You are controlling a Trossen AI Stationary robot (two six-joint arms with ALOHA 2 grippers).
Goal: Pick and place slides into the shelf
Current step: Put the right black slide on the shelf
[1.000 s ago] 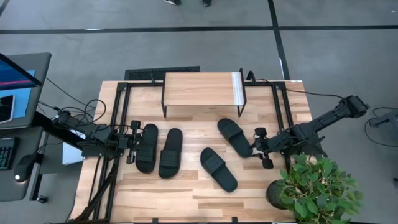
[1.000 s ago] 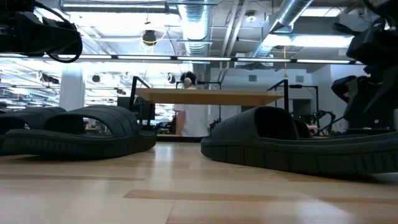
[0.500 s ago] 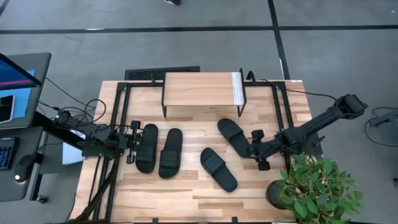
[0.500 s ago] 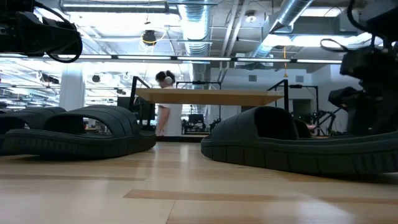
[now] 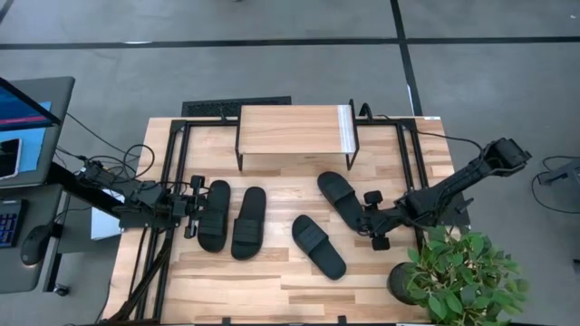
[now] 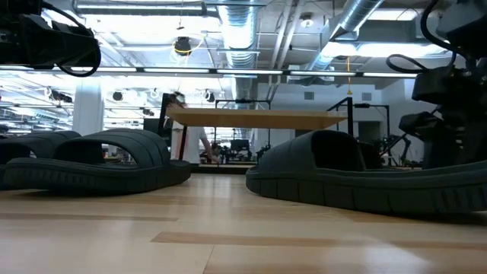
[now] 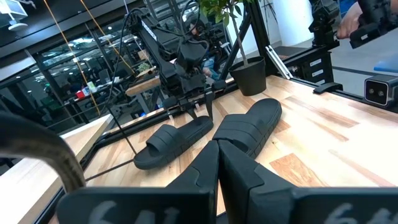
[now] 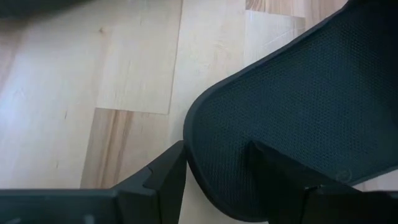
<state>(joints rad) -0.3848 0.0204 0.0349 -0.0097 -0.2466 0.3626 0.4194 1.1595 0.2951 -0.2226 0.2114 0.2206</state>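
Right gripper (image 5: 370,220) straddles 1 matte black slide's (image 5: 342,199) heel edge.

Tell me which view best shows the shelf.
The high view: the shelf shows its whole wood top, with nothing on it. The low view sees only its top edge-on behind the slides. The wrist views barely show it.

The right gripper (image 5: 370,220) has lowered onto the shelf-side slide (image 5: 342,199), its open fingers (image 8: 163,177) now straddling the sole's edge, while a person (image 6: 183,137) behind the shelf (image 5: 294,129) has walked leftward.
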